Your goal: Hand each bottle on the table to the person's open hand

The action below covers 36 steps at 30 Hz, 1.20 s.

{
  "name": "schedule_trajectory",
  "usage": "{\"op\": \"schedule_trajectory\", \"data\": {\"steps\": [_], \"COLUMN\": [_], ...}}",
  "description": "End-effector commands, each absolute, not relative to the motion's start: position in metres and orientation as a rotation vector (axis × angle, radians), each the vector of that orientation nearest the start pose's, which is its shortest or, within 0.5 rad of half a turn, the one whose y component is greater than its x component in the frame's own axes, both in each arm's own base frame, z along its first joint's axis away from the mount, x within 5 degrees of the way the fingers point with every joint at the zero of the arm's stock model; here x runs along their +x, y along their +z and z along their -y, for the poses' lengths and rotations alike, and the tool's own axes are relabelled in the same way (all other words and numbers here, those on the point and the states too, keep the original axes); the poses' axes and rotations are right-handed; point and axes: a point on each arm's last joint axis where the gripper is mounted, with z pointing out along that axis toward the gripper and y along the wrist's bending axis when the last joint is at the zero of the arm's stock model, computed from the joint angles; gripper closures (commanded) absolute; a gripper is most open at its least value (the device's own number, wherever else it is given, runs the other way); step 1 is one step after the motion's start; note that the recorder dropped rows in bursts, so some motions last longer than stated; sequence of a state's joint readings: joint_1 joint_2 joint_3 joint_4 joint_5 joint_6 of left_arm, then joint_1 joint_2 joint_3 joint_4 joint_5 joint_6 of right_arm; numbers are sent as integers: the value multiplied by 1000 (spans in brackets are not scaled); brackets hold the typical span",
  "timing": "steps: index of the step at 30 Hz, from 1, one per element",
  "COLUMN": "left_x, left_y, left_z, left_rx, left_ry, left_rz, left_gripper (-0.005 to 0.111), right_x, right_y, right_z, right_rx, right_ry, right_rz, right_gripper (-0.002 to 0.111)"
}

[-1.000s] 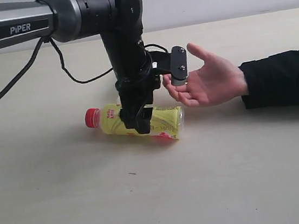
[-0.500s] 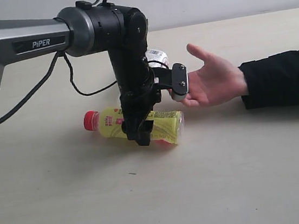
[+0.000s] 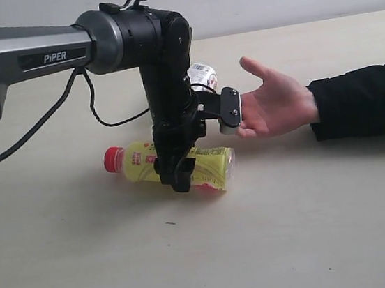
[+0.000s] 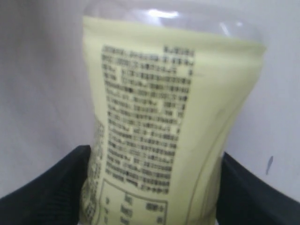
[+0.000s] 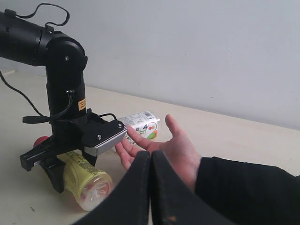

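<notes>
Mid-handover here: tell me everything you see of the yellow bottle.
The yellow bottle is plastic, with a red cap, a yellow printed label and a clear base. It lies on its side on the table, cap away from the open hand. The left claw straddles its middle, fingers against both sides; grip unclear.

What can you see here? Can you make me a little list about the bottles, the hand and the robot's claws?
yellow bottle: lying on its side on the table, red cap pointing away from the hand
white bottle: lying farther back, close to the hand
hand: open, palm up, nothing in it
left gripper: one finger on each side of the yellow bottle; unclear if it is squeezing
right gripper: shut, holding nothing
</notes>
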State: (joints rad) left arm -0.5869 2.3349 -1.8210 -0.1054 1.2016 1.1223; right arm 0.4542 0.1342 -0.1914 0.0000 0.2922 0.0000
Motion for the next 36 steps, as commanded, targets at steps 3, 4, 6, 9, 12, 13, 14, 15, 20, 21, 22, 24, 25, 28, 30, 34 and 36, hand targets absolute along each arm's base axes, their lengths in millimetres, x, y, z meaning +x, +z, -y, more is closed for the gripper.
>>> {"op": "schedule_trajectory", "data": {"steps": [3, 4, 6, 9, 12, 13, 14, 15, 20, 21, 22, 24, 25, 28, 30, 34, 36], "left_x": [362, 359, 356, 351, 346, 344, 342, 340, 327, 324, 321, 316, 313, 305, 300, 288, 283], "left_y": [137, 140, 148, 162, 177, 182, 188, 195, 229, 236, 242, 253, 259, 275, 289, 311, 320], "left_z": [275, 278, 282, 287, 290, 292, 292, 294, 298, 298, 299, 300, 301, 301, 299, 299, 300], "left_rx": [-2319, -2297, -2279, -2248, -2207, -2200, -2178, -2150, -1987, -1932, -1876, -1767, -1702, -1528, -1366, -1308, -1358], "left_ry": [181, 179, 163, 152, 141, 142, 143, 147, 171, 181, 192, 213, 227, 282, 371, 558, 630], "left_rz": [2076, 2106, 2147, 2216, 2297, 2318, 2355, 2397, 2616, 2672, 2724, 2817, 2865, 2984, 3063, 3073, 3050], "left_gripper": [107, 107, 107, 107, 107, 107, 107, 107, 107, 107, 107, 107, 107, 107, 107, 107, 107], "right_x": [54, 54, 54, 54, 54, 54, 54, 54, 54, 54, 54, 54, 54, 54, 54, 54, 54], "right_y": [243, 243, 243, 243, 243, 243, 243, 243, 243, 243, 243, 243, 243, 243, 243, 243, 243], "right_z": [-26, -26, -26, -26, -26, -26, -26, -26, -26, -26, -26, -26, -26, -26, -26, -26, -26], "right_rx": [-386, -386, -386, -387, -387, -387, -387, -387, -387, -387, -387, -387, -387, -387, -387, -387, -387], "right_ry": [335, 335, 335, 335, 335, 335, 335, 335, 335, 335, 335, 335, 335, 335, 335, 335, 335], "right_rz": [-1678, -1680, -1680, -1682, -1682, -1682, -1682, -1682, -1682, -1682, -1682, -1682, -1682, -1682, -1682, -1682, -1682], "right_gripper": [108, 108, 108, 108, 108, 108, 108, 108, 108, 108, 108, 108, 108, 108, 108, 108, 108]}}
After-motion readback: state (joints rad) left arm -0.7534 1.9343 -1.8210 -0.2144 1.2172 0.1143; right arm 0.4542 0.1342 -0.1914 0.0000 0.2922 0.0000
